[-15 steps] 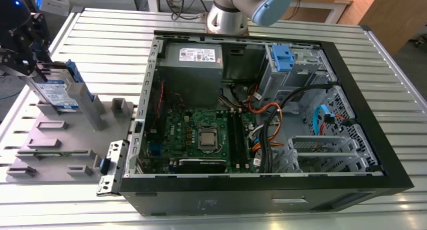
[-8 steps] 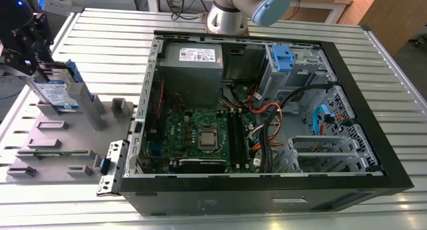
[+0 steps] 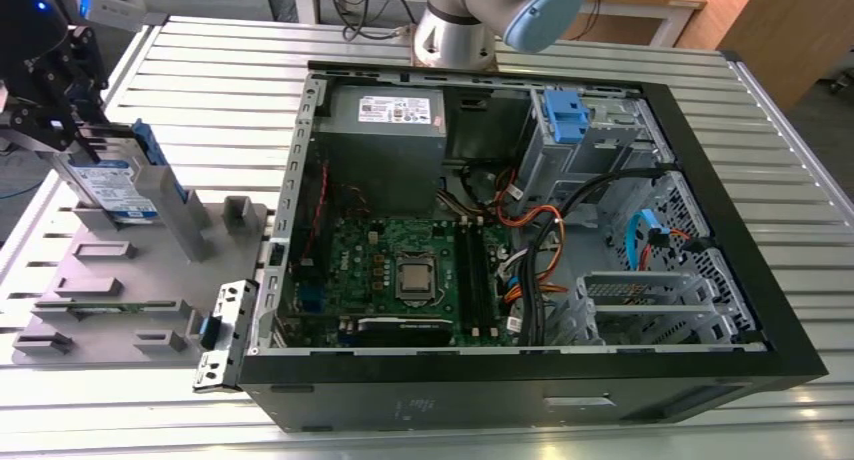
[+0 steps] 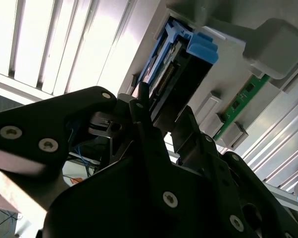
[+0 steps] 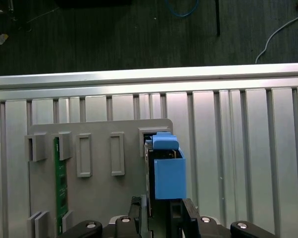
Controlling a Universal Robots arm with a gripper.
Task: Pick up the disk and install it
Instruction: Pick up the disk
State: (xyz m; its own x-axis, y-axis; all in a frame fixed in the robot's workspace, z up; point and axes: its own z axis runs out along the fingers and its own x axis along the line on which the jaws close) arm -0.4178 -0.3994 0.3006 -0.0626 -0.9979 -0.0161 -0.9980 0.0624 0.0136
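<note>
Disk (image 3: 115,188) upright in grey fixture (image 3: 134,280), 9 o'clock of computer case (image 3: 534,390) | gripper (image 5: 158,210) at its top edge | clamped or not: cannot tell

Quick colour rundown. The disk (image 3: 118,192) is silver with a white-and-blue label, and its bracket (image 5: 169,173) is bright blue. The hand (image 5: 161,208) is matte black with silver screw heads. The fixture tray (image 3: 127,280) is plain light grey, and the memory stick (image 5: 60,178) in it is green. The counter (image 3: 200,60) is silver aluminium with a ribbed stripe pattern. The PC case (image 3: 534,400) is black outside and bare grey metal inside. The motherboard (image 3: 400,265) is green, the power supply (image 3: 387,140) is grey with a white sticker, and the drive cage clip (image 3: 566,115) is blue. The cable bundle (image 3: 534,230) is mostly orange and black. The arm (image 3: 461,30) is silver with a pale blue cap.
</note>
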